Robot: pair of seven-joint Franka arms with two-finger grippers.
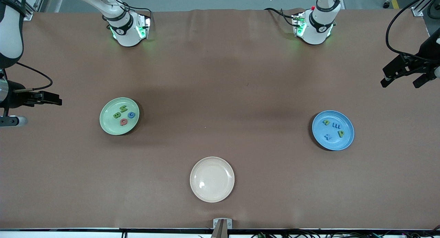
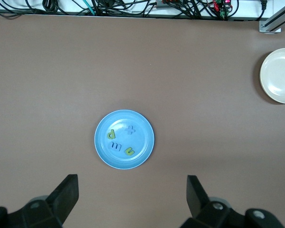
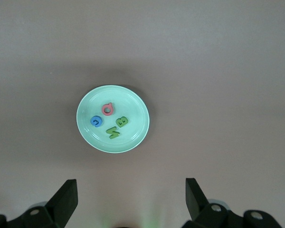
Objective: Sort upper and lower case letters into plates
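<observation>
Both end effectors hang empty with fingers spread wide: the left end effector [image 1: 402,76] over the worktop's [image 1: 220,76] edge at its own arm's end, the right end effector [image 1: 51,98] over the edge at the other end. I see both arms waiting, clear of the plates.

From where I sit the sort looks done. The light green plate [image 1: 107,126], toward the right arm's end, holds four letters: a red Q [image 1: 123,121], a green B [image 1: 117,115], a blue G [image 1: 131,114] and a green N [image 1: 123,108]. The blue plate [image 1: 347,141], toward the left arm's end, holds four more: a green n [image 1: 326,122], a green p [image 1: 340,133], a blue E-like piece [image 1: 337,126] and a blue x [image 1: 328,137]. The cream plate [image 1: 212,193], nearest the front camera, holds nothing.

My best move now, I judge, is to keep both arms high and parked, check through each wrist view that no letter overhangs a rim, and avoid nudging either plate.

Count: three plates, eight letters, four per coloured plate.
</observation>
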